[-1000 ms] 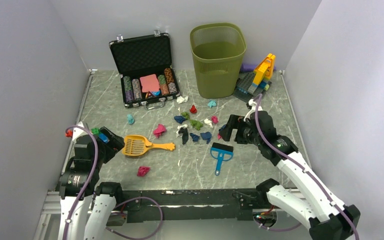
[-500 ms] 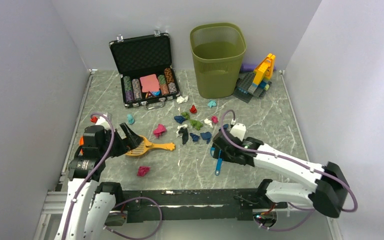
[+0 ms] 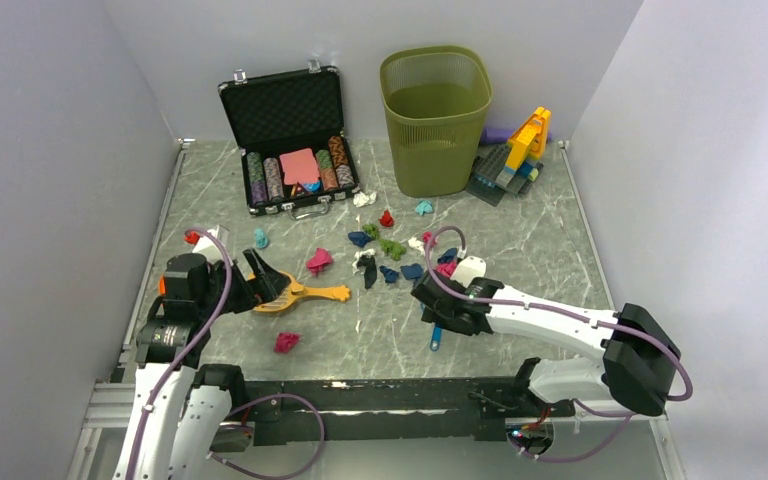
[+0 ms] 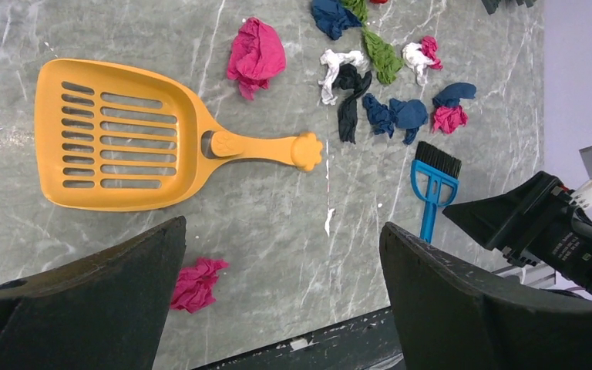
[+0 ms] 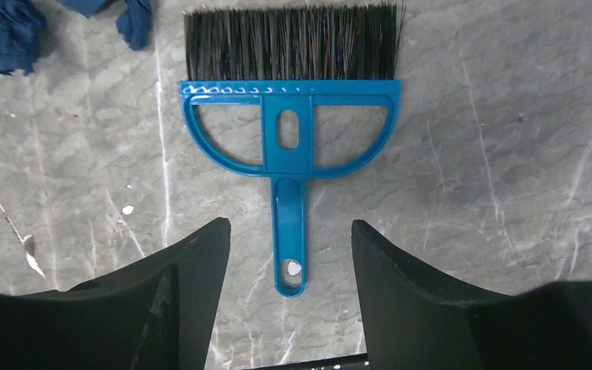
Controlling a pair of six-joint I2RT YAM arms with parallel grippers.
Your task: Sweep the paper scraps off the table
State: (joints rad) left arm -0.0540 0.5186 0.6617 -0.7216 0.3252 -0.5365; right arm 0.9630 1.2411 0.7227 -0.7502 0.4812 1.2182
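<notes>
Within the last second the left gripper (image 3: 258, 278) has swung in from the table's left rail. It now hangs over the pan of the orange slotted plastic scoop (image 4: 116, 135), fingers spread wide and holding nothing. The scoop itself has not moved.

Right of the scoop's handle, the crumpled coloured paper scraps (image 3: 392, 248) lie where they were on the grey-green marbled table (image 3: 540, 240). One stray pink wad (image 3: 286, 342) sits nearer than the scoop, close to the front rail.

Further right of the scoop, the right gripper (image 5: 289, 231) has come down to straddle the handle of the blue plastic hand brush (image 5: 289, 131). Its fingers are apart and not yet touching.

Both tools look about to be picked up, and no sweeping has begun. Bare table between scoop and brush gives working room. Beyond the scoop, the open black poker-chip case (image 3: 290, 140) and olive mesh bin (image 3: 435, 120) crowd the far side.
</notes>
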